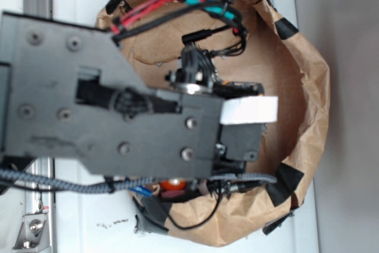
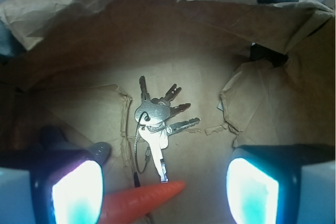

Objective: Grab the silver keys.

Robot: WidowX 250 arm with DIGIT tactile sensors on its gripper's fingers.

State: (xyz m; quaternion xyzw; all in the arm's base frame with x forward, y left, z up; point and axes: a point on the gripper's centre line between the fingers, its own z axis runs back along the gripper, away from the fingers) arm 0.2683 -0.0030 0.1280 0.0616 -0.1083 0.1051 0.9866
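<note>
Wrist view: you are looking down into a crumpled brown paper bin (image 2: 173,30) with black tape patches on its rim. The small bunch of shiny silver metal keys (image 2: 157,121) lies flat on the bin's paper floor, near the middle of that floor. The keys fan out from a thin wire ring; several blades point toward the far wall and far right, one longer blade points toward the near edge.

Just nearer than that long blade lies the orange tapered carrot toy (image 2: 144,199), on its side, tip pointing right. The long key's tip sits just beside the carrot's upper edge; whether they touch you cannot tell. A thin dark cord or stem runs from the ring area down to the carrot.

The floor paper is torn and creased: one ragged seam runs just left of the keys, another flap stands up right of them, toward the right wall.

The gripper (image 2: 165,192) hangs above the near part of the floor. Its two glowing pale-blue fingers (image 2: 76,192) stand wide apart at the lower left and lower right corners of the view, with nothing between them but the carrot and bare paper below. The keys lie beyond the gap, toward the far wall, clear of both fingers.

Exterior view: the grey metal robot arm (image 1: 118,111), with red, blue and black wire bundles (image 1: 177,4), covers most of the bin. Only the bin's rim, parts of its brown paper inside and a sliver of orange at the near edge show. The bin sits on a white bench (image 1: 89,217). The keys are hidden here.
</note>
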